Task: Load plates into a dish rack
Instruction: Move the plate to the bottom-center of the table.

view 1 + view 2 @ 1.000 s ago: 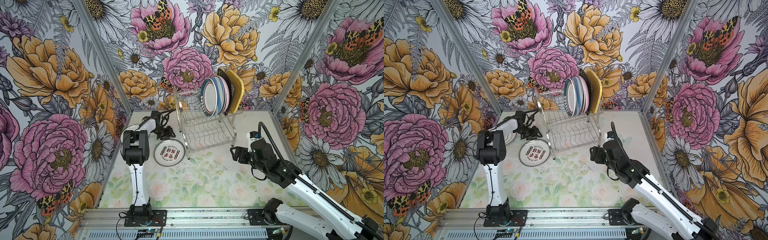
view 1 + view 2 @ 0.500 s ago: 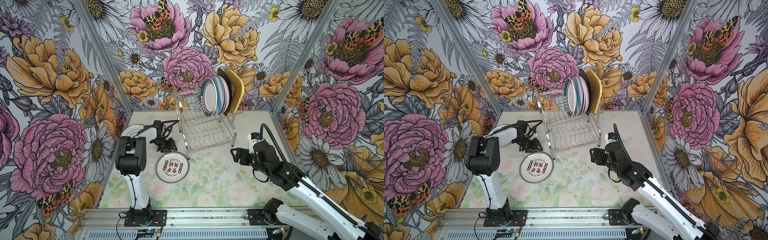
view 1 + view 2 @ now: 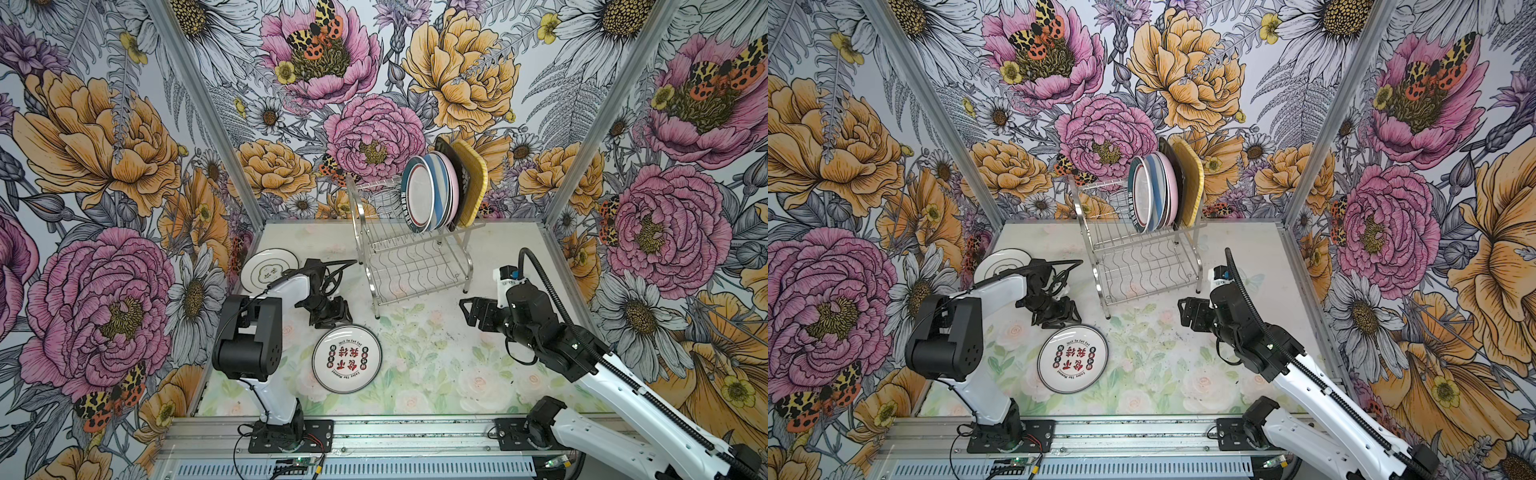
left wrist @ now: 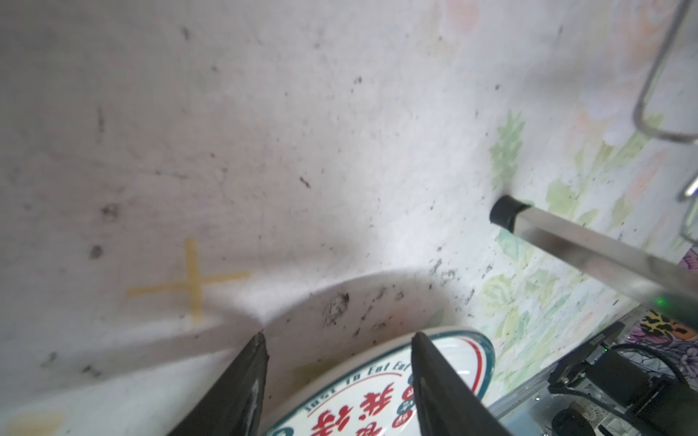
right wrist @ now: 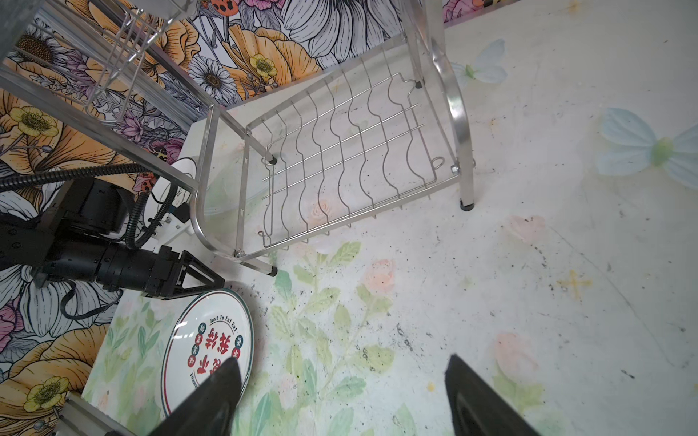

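Note:
A white plate with red and black characters (image 3: 347, 358) (image 3: 1072, 358) lies flat on the table in front of the dish rack (image 3: 415, 270) (image 3: 1142, 266). My left gripper (image 3: 334, 320) (image 4: 338, 336) is open at that plate's far rim, its fingers straddling the edge without clamping it. The right gripper (image 3: 467, 311) (image 5: 342, 360) hangs open and empty to the right of the plate (image 5: 207, 351). Several plates (image 3: 440, 191) stand upright in the rack's upper tier. Another white plate (image 3: 270, 270) lies at the back left.
The rack's lower shelf (image 5: 340, 151) holds nothing. Its near-left leg (image 4: 506, 211) stands close to my left gripper. Flowered walls close in the table on three sides, and a metal rail (image 3: 395, 432) runs along the front.
The left arm pulled the character plate away from the rack towards the front of the table, then opened its jaws. The right arm barely moved.

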Controlling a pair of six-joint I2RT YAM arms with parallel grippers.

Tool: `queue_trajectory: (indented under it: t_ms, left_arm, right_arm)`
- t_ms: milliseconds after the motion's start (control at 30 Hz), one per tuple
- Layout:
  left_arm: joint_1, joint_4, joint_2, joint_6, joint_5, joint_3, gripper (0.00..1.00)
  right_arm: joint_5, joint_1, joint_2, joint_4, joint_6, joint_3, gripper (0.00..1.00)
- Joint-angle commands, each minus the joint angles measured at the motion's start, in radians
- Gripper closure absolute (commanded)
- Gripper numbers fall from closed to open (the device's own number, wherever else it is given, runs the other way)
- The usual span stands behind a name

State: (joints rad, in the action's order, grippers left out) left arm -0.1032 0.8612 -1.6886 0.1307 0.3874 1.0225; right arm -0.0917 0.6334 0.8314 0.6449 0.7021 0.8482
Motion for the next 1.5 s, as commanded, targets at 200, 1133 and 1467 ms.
queue_trajectory:
  t_ms: [200, 1133, 1467]
  left_arm:
    - [-0.015, -0.095, 0.397, 0.333, -0.187, -0.221, 0.05]
    - [-0.033, -0.196, 0.524, 0.540, -0.167, -0.453, 0.01]
    - [-0.162, -0.224, 0.424, 0.450, -0.123, -0.380, 0.03]
  right_arm:
    - [0.065, -0.007, 0.015, -0.041, -0.027, -0.024, 0.15]
    - [0.087, -0.008, 0.046, -0.077, -0.026, -0.037, 0.14]
    - [0.091, -0.007, 0.054, -0.078, -0.026, -0.037, 0.14]
